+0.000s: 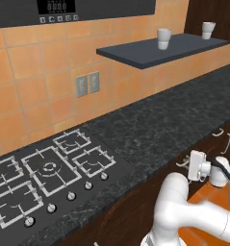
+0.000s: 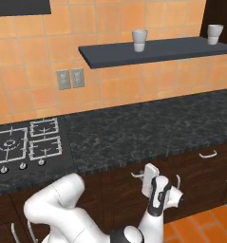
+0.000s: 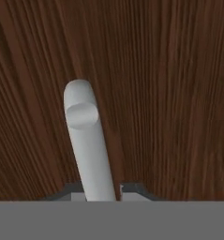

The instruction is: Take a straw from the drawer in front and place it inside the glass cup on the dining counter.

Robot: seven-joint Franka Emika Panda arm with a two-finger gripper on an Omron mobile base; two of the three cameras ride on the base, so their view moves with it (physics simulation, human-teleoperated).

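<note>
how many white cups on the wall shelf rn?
2. One white cup stands near the middle of the dark shelf; the other cup is at its far right end. None seem hidden.

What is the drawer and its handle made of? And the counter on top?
Drawer: looks like dark brown wood, with streaky grain lines. Handle: probably smooth silver metal, a plain grey bar with a soft sheen. Counter: looks like black speckled stone.

dark brown streaked wood drawer (image 3: 169,84), silver handle (image 3: 87,145), black speckled counter (image 2: 148,126), orange tiled wall (image 2: 34,47)
</note>
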